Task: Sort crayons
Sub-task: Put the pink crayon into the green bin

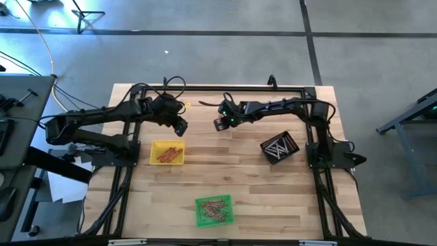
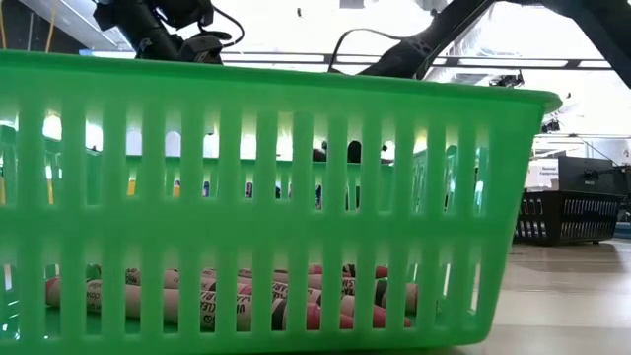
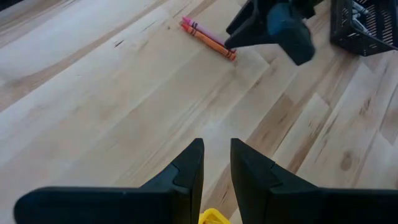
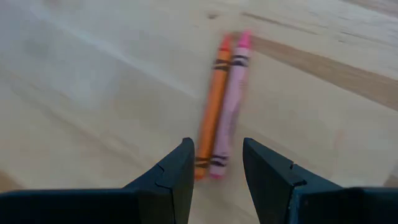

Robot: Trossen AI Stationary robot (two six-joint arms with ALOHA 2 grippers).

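While the green tray [image 2: 296, 197] blocks the low view, both claws [image 4: 214, 165] stand apart, empty.

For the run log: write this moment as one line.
right gripper: open over orange crayon, pink crayon | left gripper: empty, above yellow tray

Orange crayon [image 4: 212, 118] beside pink crayon [image 4: 229, 106]; green tray [image 1: 214, 210].
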